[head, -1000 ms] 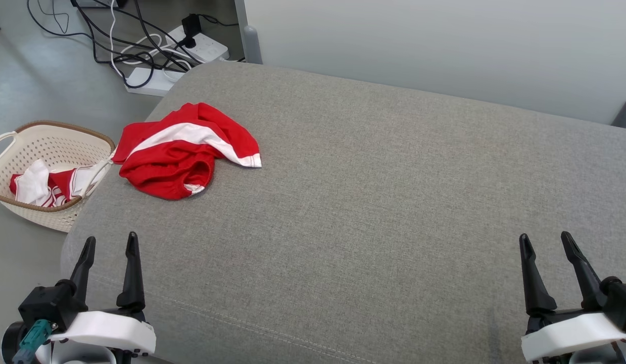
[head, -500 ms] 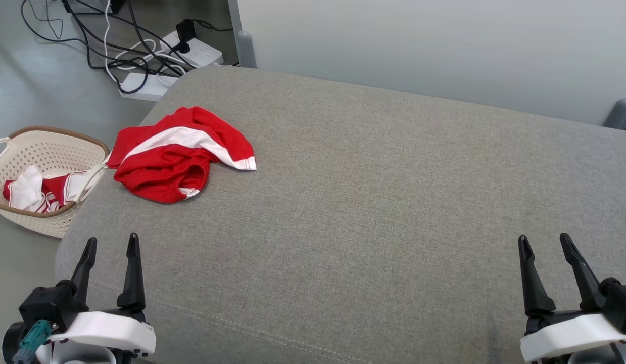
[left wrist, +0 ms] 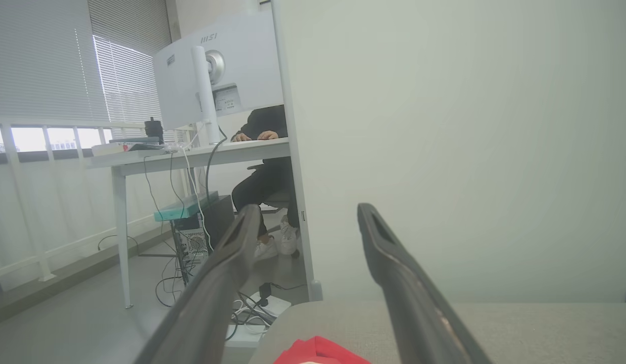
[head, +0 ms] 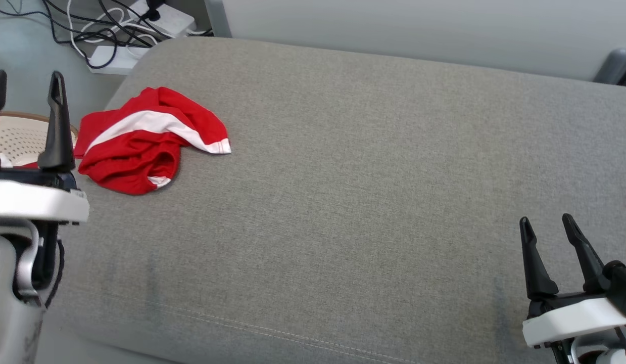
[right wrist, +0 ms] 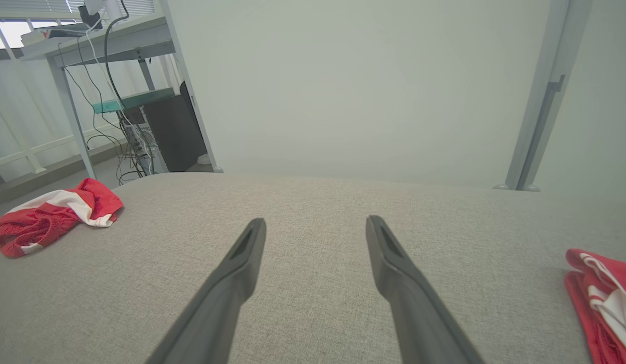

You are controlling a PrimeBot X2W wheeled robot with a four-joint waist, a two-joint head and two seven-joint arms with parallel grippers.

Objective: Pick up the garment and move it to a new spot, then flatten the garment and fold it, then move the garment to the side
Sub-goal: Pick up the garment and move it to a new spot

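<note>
Garment [head: 146,146] lies crumpled at ten o'clock on the grey cushion [head: 368,177], near its edge and at three o'clock from my left tool [head: 26,81]. That tool and my right tool [head: 545,222] both stand spread wide, holding nothing. I'd lower the left one onto a raised fold and pinch cloth only, not upholstery. It is red, with a broad white band and a white-trimmed hem.

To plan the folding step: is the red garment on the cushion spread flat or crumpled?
Crumpled. The red garment lies bunched in folds on the grey cushion, its white stripe bent.
</note>
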